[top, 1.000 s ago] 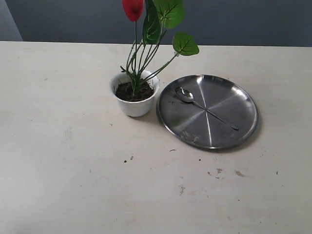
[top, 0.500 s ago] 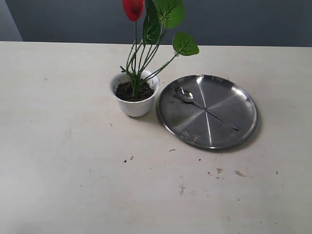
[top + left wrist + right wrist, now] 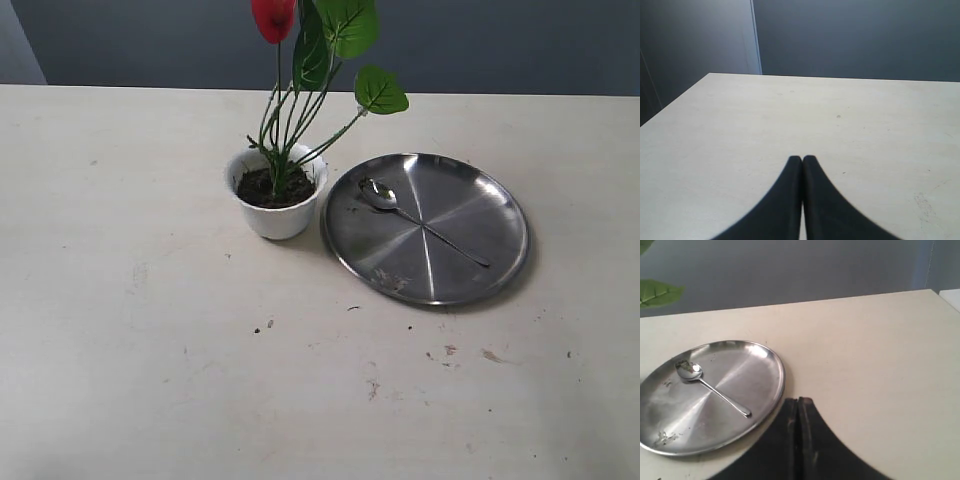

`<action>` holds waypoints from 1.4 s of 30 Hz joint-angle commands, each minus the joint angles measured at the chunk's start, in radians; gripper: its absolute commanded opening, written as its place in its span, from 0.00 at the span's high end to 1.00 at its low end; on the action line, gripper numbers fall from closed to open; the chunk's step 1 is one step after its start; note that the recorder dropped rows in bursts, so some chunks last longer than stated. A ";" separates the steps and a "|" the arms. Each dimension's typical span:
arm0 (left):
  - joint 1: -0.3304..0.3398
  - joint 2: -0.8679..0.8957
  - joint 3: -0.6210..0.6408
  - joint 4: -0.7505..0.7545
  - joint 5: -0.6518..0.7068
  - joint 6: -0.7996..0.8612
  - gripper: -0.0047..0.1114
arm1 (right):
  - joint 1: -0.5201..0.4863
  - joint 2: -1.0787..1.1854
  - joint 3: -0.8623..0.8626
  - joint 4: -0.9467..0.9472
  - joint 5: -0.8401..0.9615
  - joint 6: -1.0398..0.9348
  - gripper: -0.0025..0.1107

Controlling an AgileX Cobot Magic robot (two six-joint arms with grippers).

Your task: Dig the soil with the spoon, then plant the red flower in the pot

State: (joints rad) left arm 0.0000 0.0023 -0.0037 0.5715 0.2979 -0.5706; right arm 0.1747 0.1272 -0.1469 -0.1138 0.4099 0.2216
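No movement on the table; spoon [image 3: 420, 226] on plate [image 3: 500, 210].

My left gripper [image 3: 802, 161]: black fingers pressed together, tips touching, nothing between. My right gripper [image 3: 798, 402]: fingers likewise closed tip to tip, empty. Neither arm visible in exterior view.

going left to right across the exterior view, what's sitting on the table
pot holding the soil and the red flower → spoon, lying on the steel plate
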 commanded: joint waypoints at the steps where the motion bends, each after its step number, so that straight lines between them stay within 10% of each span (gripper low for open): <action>1: 0.000 -0.002 0.004 -0.002 -0.010 -0.002 0.96 | -0.006 -0.049 0.089 0.008 -0.055 -0.014 0.98; 42: 0.000 -0.002 0.004 -0.002 -0.010 -0.002 0.96 | -0.006 -0.127 0.147 0.101 -0.091 -0.139 0.98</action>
State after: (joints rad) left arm 0.0000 0.0023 -0.0037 0.5721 0.2979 -0.5706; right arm 0.1747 0.0067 -0.0036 -0.0148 0.3323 0.0886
